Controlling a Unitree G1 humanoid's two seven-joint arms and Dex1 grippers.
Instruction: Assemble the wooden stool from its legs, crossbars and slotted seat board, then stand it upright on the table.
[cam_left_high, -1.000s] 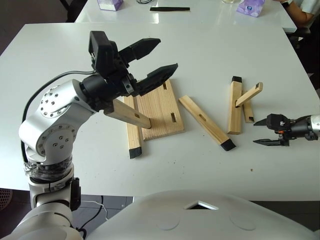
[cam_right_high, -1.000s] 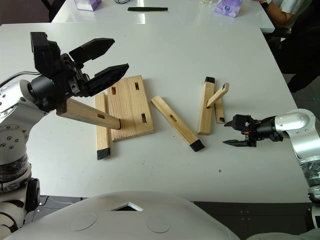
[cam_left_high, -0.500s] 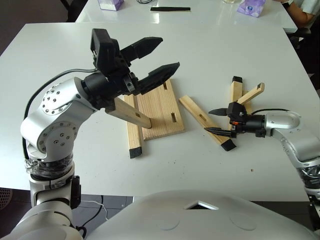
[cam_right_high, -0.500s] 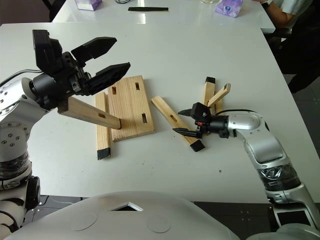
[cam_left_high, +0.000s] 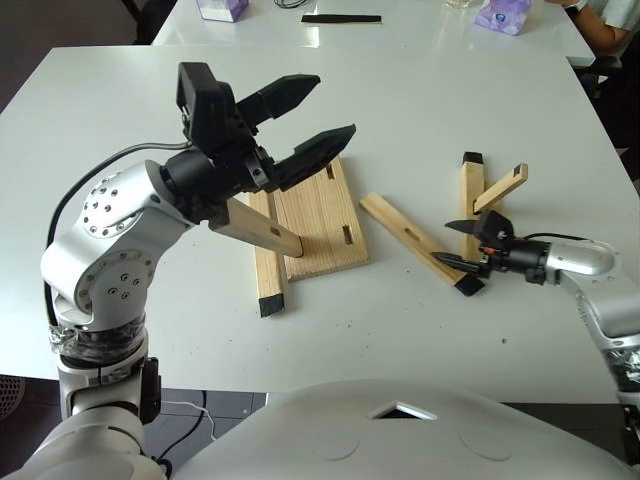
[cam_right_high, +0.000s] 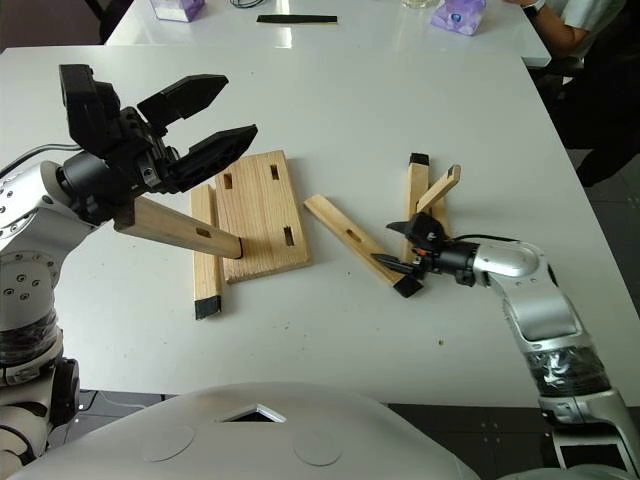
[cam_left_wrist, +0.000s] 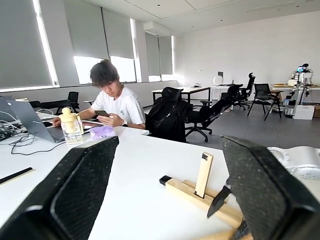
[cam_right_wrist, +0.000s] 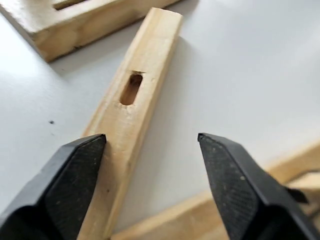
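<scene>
Right tool (cam_left_high: 442, 242) spread wide at black-capped end of slotted leg (cam_left_high: 405, 235) | left tool (cam_left_high: 335, 104) agape, empty

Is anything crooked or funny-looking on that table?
Not really. A short crossbar stands upright in a leg's slot. A second leg stands upright in the seat board's corner slot beneath the open left gripper.
</scene>
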